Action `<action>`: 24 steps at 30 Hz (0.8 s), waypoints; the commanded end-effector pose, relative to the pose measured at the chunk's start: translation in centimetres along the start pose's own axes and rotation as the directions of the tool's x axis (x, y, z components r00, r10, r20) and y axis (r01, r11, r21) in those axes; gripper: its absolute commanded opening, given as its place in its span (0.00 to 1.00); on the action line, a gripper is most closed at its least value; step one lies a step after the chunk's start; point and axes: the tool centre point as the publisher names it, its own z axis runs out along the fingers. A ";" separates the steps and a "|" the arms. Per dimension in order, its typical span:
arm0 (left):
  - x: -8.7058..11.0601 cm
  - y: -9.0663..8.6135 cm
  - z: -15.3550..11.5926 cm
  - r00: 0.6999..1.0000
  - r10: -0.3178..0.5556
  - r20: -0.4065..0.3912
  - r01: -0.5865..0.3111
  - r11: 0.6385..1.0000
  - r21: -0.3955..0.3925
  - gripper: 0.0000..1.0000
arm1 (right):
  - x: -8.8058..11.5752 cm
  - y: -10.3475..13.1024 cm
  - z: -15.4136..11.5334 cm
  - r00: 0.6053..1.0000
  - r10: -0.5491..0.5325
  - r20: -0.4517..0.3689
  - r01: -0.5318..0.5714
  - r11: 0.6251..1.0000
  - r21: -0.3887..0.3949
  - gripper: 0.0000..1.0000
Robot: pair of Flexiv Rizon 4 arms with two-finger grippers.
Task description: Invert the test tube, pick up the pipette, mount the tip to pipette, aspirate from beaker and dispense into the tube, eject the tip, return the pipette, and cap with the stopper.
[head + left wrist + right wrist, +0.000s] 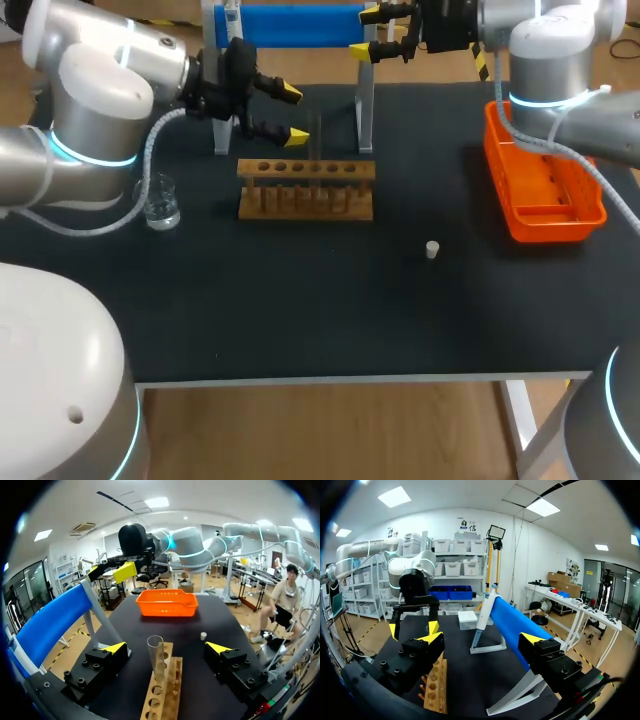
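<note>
A clear test tube (315,141) (155,656) stands upright in the wooden rack (305,188) (163,695) (435,684). My left gripper (293,114) (167,647) (413,628) is open, one finger on each side of the tube's top, touching nothing. The white pipette (484,613) hangs on the blue stand (295,24) (513,626). Beside that stand at the back, my right gripper (366,32) (482,639) (110,571) is open and empty. A glass beaker (160,205) sits left of the rack. The small white stopper (432,249) (203,636) lies on the mat.
An orange tray (545,186) (167,603) sits at the right, under my right arm. The stand's metal legs (366,110) rise just behind the rack. The black mat (330,310) stretches to the table's front edge.
</note>
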 end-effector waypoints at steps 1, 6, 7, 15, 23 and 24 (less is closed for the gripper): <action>-0.2 0.3 1.2 1.000 0.003 0.007 -0.003 1.000 0.002 1.00 | 0.0 0.1 -0.1 1.000 0.001 -0.001 -0.001 1.000 0.004 1.00; 0.0 0.6 2.2 1.000 0.001 0.004 -0.001 1.000 0.004 1.00 | 0.0 0.1 -0.1 1.000 0.001 -0.001 -0.001 1.000 0.004 1.00; 0.0 0.7 2.4 1.000 0.000 0.001 0.000 1.000 -0.001 1.00 | 0.0 0.1 -0.1 1.000 0.001 -0.001 -0.001 1.000 0.004 1.00; -0.7 1.3 3.7 1.000 -0.006 -0.013 0.006 1.000 -0.015 1.00 | 0.0 0.1 -0.1 1.000 0.001 -0.001 -0.001 1.000 0.004 1.00; -1.2 2.0 5.1 1.000 0.007 -0.008 -0.007 1.000 -0.010 1.00 | 0.0 0.1 -0.1 1.000 0.001 -0.001 -0.001 1.000 0.004 1.00; -1.2 2.1 5.3 1.000 0.008 -0.009 -0.008 1.000 -0.010 1.00 | 0.0 0.1 -0.1 1.000 0.001 -0.001 -0.001 1.000 0.004 1.00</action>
